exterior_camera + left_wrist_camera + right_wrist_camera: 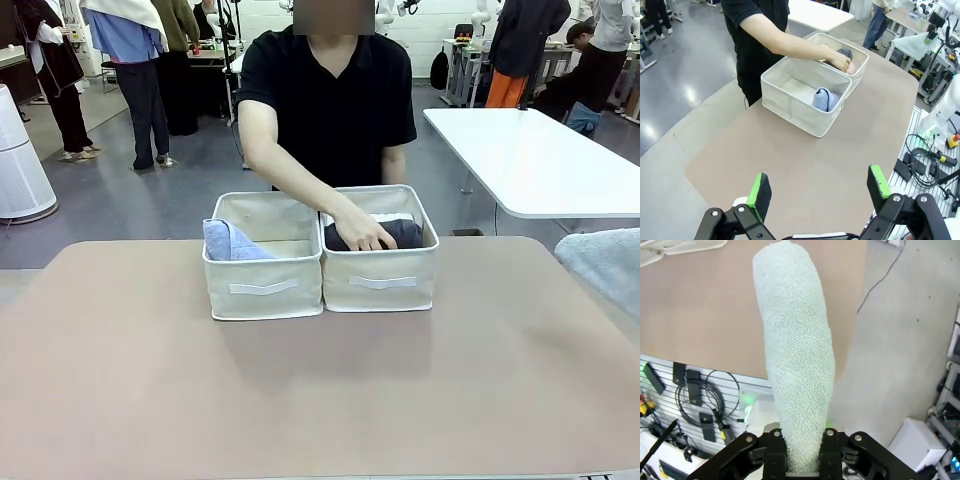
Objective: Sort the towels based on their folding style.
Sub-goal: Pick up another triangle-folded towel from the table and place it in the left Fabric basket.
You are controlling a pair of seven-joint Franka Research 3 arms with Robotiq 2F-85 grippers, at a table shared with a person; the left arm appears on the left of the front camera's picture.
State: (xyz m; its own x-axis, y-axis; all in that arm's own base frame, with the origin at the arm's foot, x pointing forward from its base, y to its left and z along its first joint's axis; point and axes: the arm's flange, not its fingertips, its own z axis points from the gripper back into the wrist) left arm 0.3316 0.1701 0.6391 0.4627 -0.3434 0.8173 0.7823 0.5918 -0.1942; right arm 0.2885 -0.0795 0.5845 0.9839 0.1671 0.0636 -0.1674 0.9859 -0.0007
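Right gripper (801, 460) clamps base of pale green cone towel (795, 355), well right of the cream bins (300, 270). Soft, light, floppy terry; probably best pinched at the tight fold. Left gripper (822, 192) gapes wide, empty, nearside of bins.

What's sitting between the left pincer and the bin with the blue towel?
Nothing: the left wrist view shows bare tabletop from the open left pincer to the near wall of the cream bin holding the lavender-blue towel.
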